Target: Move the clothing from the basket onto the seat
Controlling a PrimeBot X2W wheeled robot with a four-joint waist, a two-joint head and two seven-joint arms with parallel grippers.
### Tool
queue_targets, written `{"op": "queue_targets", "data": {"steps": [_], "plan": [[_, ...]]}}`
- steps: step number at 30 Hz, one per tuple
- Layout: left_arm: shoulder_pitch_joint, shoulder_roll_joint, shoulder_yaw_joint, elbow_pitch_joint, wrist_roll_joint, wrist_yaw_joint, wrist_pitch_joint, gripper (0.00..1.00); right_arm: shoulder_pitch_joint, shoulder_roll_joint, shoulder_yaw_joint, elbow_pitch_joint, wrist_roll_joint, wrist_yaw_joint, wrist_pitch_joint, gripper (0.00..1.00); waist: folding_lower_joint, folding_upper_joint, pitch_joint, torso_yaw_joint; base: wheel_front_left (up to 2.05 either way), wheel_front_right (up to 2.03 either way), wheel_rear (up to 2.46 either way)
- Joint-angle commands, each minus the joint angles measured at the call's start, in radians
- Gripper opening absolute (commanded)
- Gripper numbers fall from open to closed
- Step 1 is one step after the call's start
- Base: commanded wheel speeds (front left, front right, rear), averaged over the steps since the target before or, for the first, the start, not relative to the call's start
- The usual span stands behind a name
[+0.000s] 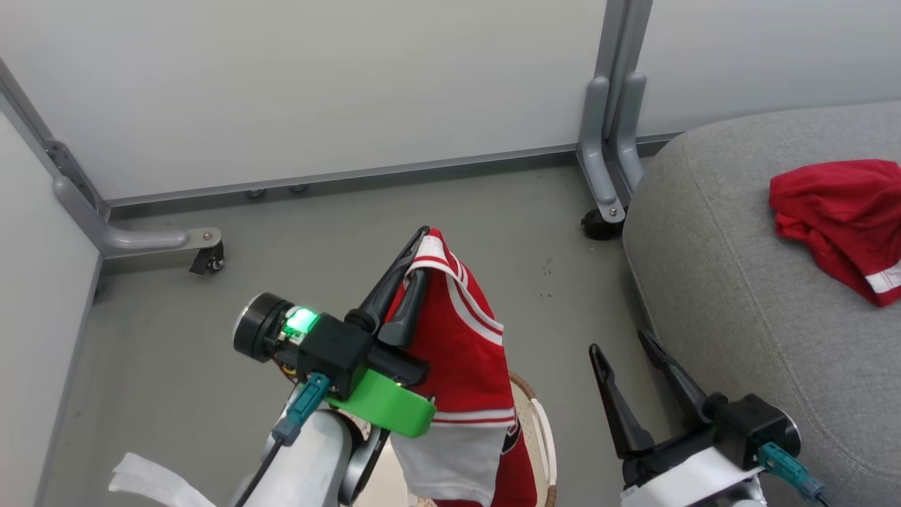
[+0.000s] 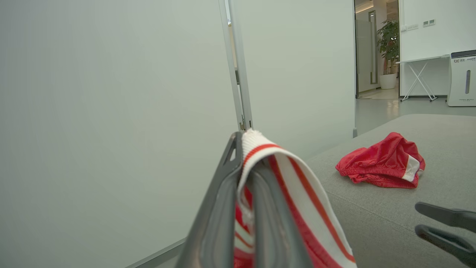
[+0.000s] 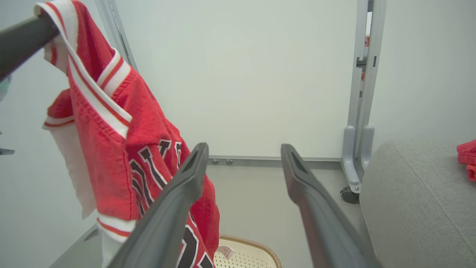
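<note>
My left gripper (image 1: 421, 243) is shut on the white-striped trim of a red jersey (image 1: 464, 352), which hangs down from the fingertips over the basket (image 1: 538, 415). The jersey (image 3: 122, 141) shows dark white-edged lettering in the right wrist view, and the basket (image 3: 245, 253) sits below it with a paper label on its floor. A red garment (image 1: 841, 218) lies crumpled on the grey seat (image 1: 739, 296) at the right. My right gripper (image 1: 628, 348) stands open beside the seat's rounded edge, holding nothing. In the left wrist view the red garment (image 2: 379, 162) lies on the seat (image 2: 372, 212).
Pale partition walls stand behind and to the left, with grey metal feet on castors (image 1: 208, 257) and a post foot (image 1: 605, 204) close to the seat's corner. Grey floor (image 1: 324, 239) lies open between the walls and the basket.
</note>
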Motion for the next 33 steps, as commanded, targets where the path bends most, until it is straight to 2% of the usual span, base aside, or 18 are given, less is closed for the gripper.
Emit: {"op": "queue_targets", "data": {"steps": [1, 7, 13, 26, 33], "plan": [[-0.021, -0.001, -0.002, -0.002, -0.003, -0.006, 0.0, 0.0, -0.006, -0.003, 0.015, -0.016, 0.018, -0.002, 0.0, 1.0, 0.0001, 0.0, 0.001, -0.002, 0.0, 0.0, 0.0], [-0.047, -0.004, -0.023, 0.001, -0.001, -0.013, 0.0, 0.0, -0.037, -0.008, 0.114, -0.046, 0.077, -0.002, 0.0, 1.0, 0.0001, 0.0, 0.006, -0.01, 0.0, 0.0, 0.0], [-0.083, -0.005, -0.063, -0.015, -0.026, -0.019, 0.0, 0.0, -0.075, -0.012, 0.167, 0.017, 0.047, -0.002, 0.0, 1.0, 0.0001, 0.0, 0.011, -0.016, 0.0, 0.0, 0.0], [-0.129, -0.005, -0.189, -0.071, -0.049, -0.02, 0.0, 0.0, -0.121, -0.006, 0.104, 0.128, -0.03, -0.002, 0.0, 1.0, 0.0001, 0.0, 0.02, 0.009, 0.0, 0.0, 0.0], [-0.141, -0.005, -0.218, -0.086, -0.056, -0.02, 0.0, 0.0, -0.123, -0.013, 0.122, 0.179, 0.005, -0.002, 0.0, 1.0, 0.0001, 0.0, 0.019, 0.024, 0.0, 0.0, 0.0]]}}
